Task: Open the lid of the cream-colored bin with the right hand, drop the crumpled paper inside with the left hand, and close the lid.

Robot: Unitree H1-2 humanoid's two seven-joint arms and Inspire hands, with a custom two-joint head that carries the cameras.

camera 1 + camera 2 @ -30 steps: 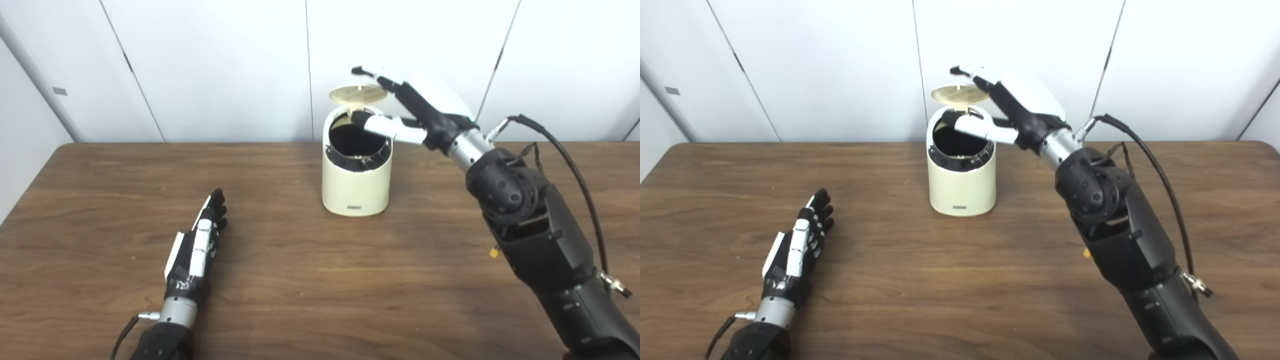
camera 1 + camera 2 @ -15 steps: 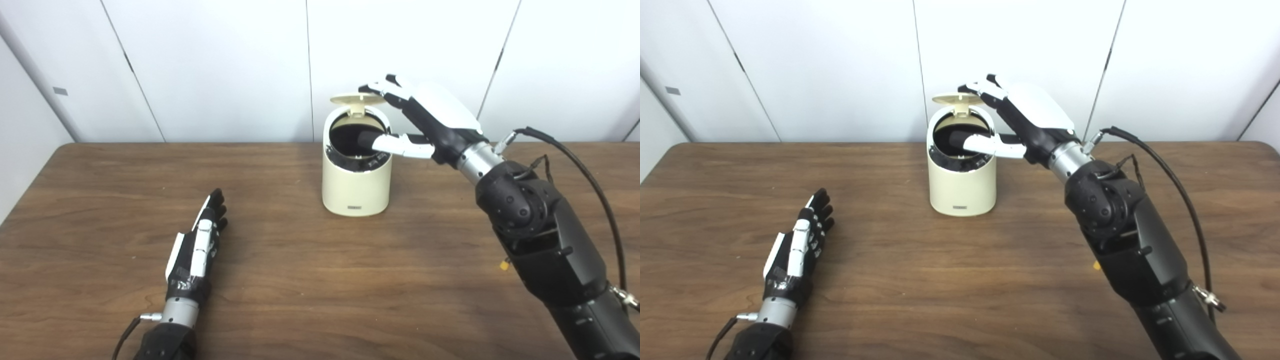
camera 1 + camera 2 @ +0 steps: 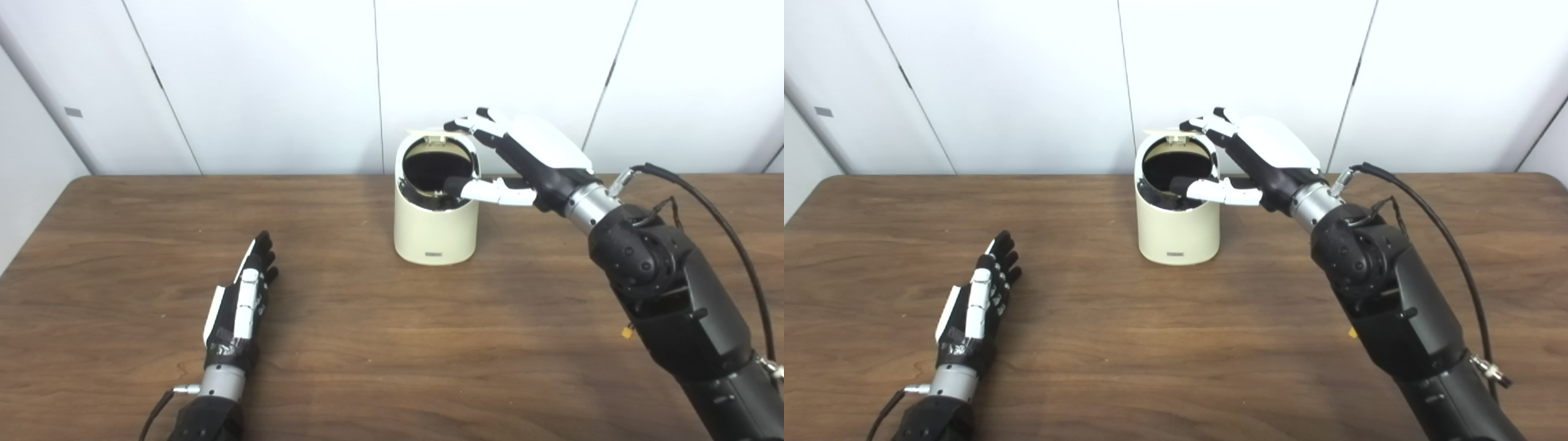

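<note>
A dark wooden table [image 3: 380, 343] carries everything. The cream bin [image 3: 436, 229] stands upright on it toward 12 o'clock, near the far edge. The left hand [image 3: 240, 306] is held above the wood at about 8 o'clock, fingers stretched out, well apart from the bin.

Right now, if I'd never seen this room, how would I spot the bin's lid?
Find the brown table and the cream bin standing near its far edge by the white wall. The lid is the thin cream disc hinged at the bin's back rim, raised above the dark opening. The right hand has its fingers on it.
</note>
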